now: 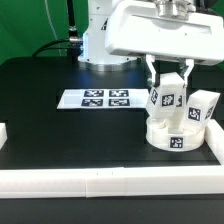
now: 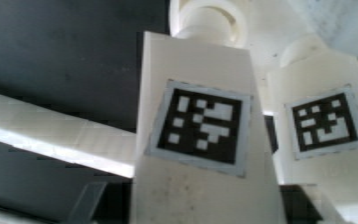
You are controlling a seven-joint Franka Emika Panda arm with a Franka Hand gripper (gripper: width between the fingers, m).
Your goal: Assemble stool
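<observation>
Between the fingers of the pincer (image 1: 169,78) stands a white leg (image 1: 166,100), gripped upright on the round seat (image 1: 176,134). Square black-and-white tags mark both; no lettering is readable. A second leg (image 1: 203,107) stands beside, on the same seat.

Fingers (image 1: 170,73) around upright leg (image 1: 165,98) on round seat (image 1: 176,136), marker board (image 1: 98,99) beside
</observation>
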